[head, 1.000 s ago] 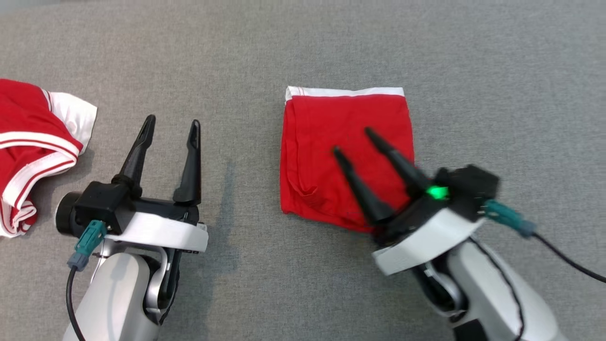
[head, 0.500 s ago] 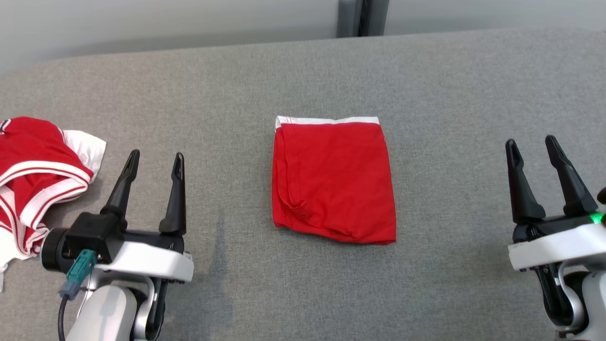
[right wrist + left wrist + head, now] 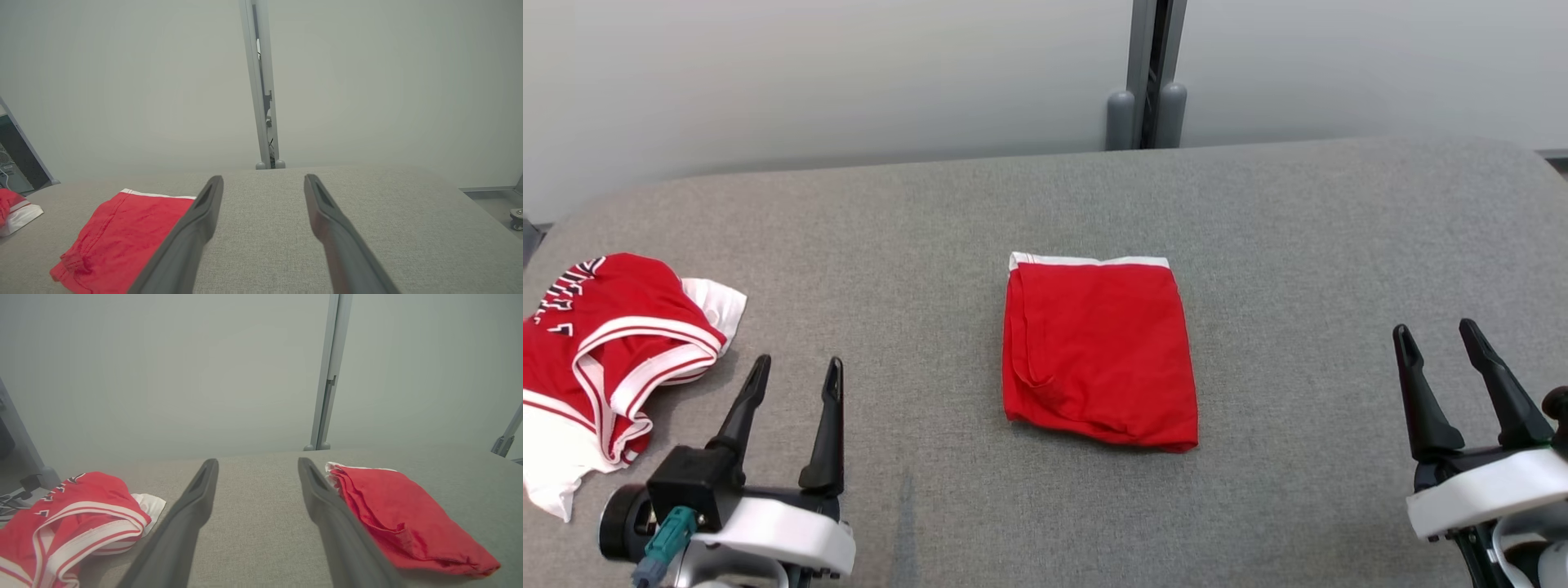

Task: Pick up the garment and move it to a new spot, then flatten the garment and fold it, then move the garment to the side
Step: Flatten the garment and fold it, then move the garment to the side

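Red folded garment (image 3: 1098, 351), centre frame. Left gripper (image 3: 798, 362), right gripper (image 3: 1435, 327): spread wide, empty. You pinch no layers.

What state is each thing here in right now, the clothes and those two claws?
Red garment: folded into a neat rectangle, lying flat on the grey table, untouched.
Red-and-white garment: crumpled in a heap near the table's left edge.
Left gripper: open, empty, near the heap but not touching it.
Right gripper: open, empty, well to the right of the folded garment.
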`<state>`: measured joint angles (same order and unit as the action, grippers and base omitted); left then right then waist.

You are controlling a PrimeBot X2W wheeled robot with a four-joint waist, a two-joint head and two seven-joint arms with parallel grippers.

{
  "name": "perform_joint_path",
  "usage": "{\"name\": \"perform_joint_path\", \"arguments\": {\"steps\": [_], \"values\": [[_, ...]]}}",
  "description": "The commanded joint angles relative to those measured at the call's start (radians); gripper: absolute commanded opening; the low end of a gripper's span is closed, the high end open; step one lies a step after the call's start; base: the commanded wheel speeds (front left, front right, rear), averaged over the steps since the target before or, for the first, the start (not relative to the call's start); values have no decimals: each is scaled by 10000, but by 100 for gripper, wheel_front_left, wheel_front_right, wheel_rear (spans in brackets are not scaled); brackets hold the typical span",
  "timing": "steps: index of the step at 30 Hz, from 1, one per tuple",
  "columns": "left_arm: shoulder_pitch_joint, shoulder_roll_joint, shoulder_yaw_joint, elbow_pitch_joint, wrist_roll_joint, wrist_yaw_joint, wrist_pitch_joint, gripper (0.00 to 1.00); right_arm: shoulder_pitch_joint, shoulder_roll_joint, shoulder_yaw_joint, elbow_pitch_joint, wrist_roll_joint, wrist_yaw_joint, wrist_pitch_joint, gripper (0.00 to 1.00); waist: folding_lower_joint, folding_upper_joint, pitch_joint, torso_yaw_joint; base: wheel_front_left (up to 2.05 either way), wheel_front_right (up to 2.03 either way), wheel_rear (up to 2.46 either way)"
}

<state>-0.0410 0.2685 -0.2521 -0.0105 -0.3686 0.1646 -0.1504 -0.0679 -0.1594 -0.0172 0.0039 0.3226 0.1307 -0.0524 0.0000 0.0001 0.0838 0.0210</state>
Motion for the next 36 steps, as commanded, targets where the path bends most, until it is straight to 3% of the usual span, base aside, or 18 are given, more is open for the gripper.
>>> {"name": "perform_joint_path", "arguments": {"steps": [1, 13, 36], "values": [[237, 73, 21, -70, 1, 79, 31, 100, 253, -38, -85, -122, -67, 1, 123, 100, 0, -1, -274, 58, 0, 0, 0], [709, 232, 22, -205, -59, 246, 114, 100, 1054, 66, -402, -1027, -364, 1, 930, 100, 0, -1, -669, 35, 0, 0, 0], [436, 321, -44, -71, -162, 289, -10, 100, 1047, 230, -449, -1085, -421, 1, 963, 100, 0, -1, -525, 72, 0, 0, 0]]}}
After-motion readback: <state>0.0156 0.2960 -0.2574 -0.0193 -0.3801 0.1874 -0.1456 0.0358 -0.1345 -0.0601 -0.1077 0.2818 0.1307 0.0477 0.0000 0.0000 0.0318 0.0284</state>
